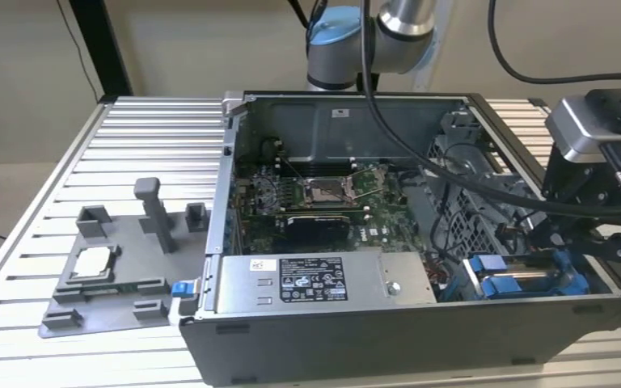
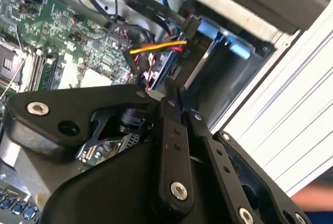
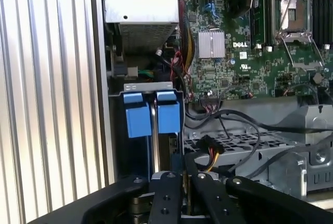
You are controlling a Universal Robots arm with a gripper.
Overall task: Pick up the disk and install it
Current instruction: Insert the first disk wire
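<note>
The arm [image 1: 403, 16] comes down from behind the open computer case [image 1: 397, 343] and reaches across to the exterior view's right, its wrist bent so that the gripper [image 1: 553, 240] hangs low over the drive bay in the near corner of the case. In both wrist views the black fingers [image 2: 170, 109] lie drawn almost together, a narrow set with nothing that I can make out between them. The disk [image 1: 488, 273] sits in that same bay, its bright blue carrier showing beside the bundle of cables. In the first wrist view its two blue tabs [image 3: 138, 114] stand side by side just ahead of the gripper [image 3: 183, 164], near it, though I cannot tell if they touch. The grey power supply box [image 1: 327, 283] next to the bay carries a white sticker and a black printed label. The green motherboard [image 1: 310, 194] bears small white lettering, and its processor socket [image 3: 294, 8] is open. Out on the slatted table [image 1: 149, 137], well apart from the gripper, a grey fixture tray [image 1: 116, 299] holds a square silver processor chip [image 1: 93, 263]
</note>
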